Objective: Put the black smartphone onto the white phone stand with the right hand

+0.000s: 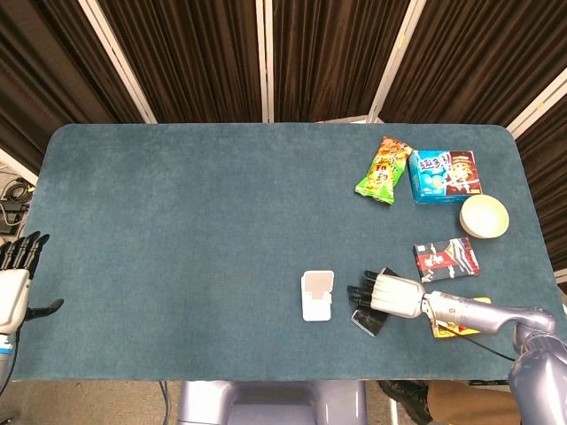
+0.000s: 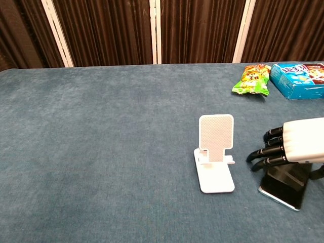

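The white phone stand (image 1: pixel 317 295) (image 2: pixel 215 159) stands upright near the table's front edge, right of centre. Just to its right lies the black smartphone (image 1: pixel 366 320) (image 2: pixel 283 188), one side tilted up off the cloth. My right hand (image 1: pixel 390 295) (image 2: pixel 298 148) is on top of it, fingers curled down over the phone's left edge and thumb at its right edge, gripping it. A small gap separates the fingers from the stand. My left hand (image 1: pixel 11 292) hangs off the table's left edge, fingers spread, holding nothing.
A green snack bag (image 1: pixel 384 170) (image 2: pixel 251 79) and a blue box (image 1: pixel 443 175) (image 2: pixel 298 80) lie at the back right. A cream bowl (image 1: pixel 484 216) and a red-black packet (image 1: pixel 446 258) sit behind my right forearm; a yellow packet (image 1: pixel 456 329) lies under it.
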You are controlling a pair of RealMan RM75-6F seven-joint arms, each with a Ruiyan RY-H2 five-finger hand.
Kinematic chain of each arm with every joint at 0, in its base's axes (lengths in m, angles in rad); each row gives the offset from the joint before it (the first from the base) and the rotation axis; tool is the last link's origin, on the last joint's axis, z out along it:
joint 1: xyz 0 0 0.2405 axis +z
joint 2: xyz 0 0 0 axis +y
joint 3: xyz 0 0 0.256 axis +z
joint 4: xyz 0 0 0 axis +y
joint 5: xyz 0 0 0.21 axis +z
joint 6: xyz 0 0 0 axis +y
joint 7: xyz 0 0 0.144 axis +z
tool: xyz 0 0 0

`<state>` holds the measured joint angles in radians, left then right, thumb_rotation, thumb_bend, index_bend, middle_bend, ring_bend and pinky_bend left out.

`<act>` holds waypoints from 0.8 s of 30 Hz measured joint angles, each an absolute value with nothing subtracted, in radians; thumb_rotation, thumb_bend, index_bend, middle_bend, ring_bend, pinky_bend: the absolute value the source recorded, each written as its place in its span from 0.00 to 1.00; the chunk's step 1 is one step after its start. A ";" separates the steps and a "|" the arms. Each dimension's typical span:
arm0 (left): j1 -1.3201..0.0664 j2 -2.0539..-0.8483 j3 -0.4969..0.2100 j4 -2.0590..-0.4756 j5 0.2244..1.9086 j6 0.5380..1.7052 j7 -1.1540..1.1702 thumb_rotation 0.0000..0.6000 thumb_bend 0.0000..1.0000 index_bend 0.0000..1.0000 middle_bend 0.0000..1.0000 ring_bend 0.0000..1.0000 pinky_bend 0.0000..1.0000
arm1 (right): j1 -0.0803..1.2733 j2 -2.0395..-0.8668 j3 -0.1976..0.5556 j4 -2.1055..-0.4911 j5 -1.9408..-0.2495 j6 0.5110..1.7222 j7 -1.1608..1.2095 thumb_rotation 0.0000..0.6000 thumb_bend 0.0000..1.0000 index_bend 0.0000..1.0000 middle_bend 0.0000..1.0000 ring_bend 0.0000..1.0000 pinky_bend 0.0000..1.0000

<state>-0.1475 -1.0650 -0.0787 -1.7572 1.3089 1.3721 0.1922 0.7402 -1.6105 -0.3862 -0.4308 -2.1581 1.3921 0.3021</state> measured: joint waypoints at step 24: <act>-0.145 -1.052 -0.070 -1.768 1.329 1.377 0.169 1.00 0.00 0.00 0.00 0.00 0.00 | 0.716 -1.561 -0.338 -0.337 -2.087 1.659 0.114 1.00 0.43 0.63 0.58 0.46 0.39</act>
